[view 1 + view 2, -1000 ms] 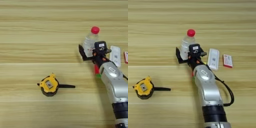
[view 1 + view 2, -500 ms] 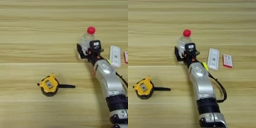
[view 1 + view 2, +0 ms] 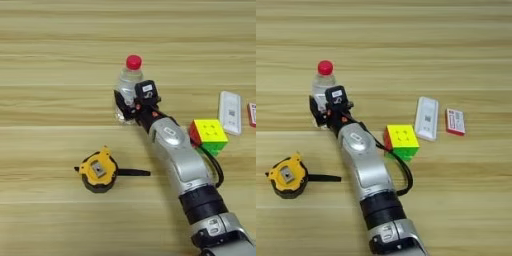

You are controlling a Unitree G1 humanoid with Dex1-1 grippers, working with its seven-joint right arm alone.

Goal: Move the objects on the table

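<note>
Farthest left on the wooden table (image 3: 45, 60), the yellow-black tape measure (image 3: 98, 171) lies with its black strap (image 3: 133, 173) pointing right, where it lay before. Next comes the clear bottle with the red cap (image 3: 127, 84), upright, with my right gripper (image 3: 131, 102) clamped on its lower body; bottle and gripper have travelled well leftward since a moment ago. My silver forearm (image 3: 176, 155) slants down to the bottom edge. Right of it the puzzle cube (image 3: 401, 140), mostly hidden earlier, shows beside the flat white device (image 3: 426, 117) and the small red-white box (image 3: 455, 121).
</note>
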